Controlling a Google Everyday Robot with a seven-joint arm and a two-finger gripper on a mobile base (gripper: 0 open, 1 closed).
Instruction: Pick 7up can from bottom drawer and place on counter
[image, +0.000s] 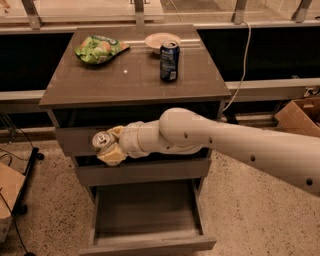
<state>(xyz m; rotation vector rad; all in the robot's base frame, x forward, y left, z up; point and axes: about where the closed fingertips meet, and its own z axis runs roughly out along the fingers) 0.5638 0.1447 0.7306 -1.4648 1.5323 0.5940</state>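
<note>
At cabinet front, mid-height, left of centre:

- Gripper (111, 148): closed on the 7up can (101, 140). Pale fingers (115, 155) clasp the body from the right and below.
- 7up can: held tilted, silver top facing left and up. Level w/ the upper drawer fronts, just under the counter's lip, well above the bottom drawer.
- Arm (225, 142): white, reaches in from the right across the cabinet face.
- Bottom drawer (150, 245): pulled out, front panel nearest camera.
- Counter (125, 82): glossy top. Carries a dark blue can (169, 61) (upright, right of centre), a green snack bag (98, 48) (back left) and a pale bowl (161, 40) (just behind the blue can).
- Misc.: cardboard box (300, 115) on the floor at right; white cable (245, 60) hanging behind the cabinet.

Step in hand (est.): pick looks done, since the can is out of the drawer and in the grip. This is the carry-up phase, w/ placing not yet begun.

Next move needs:
- Raise the can past the overhanging counter edge w/o clipping it.
- Swing in over the top and bring the can upright.
- Set it down on the front part, apart from the blue can and bag, then let go.

Writing and brands:
- 7up can: no print legible, only lid and tab show.
- Blue can: pale markings, brand not readable.
- Bag: green w/ light patches, no text readable.
</note>
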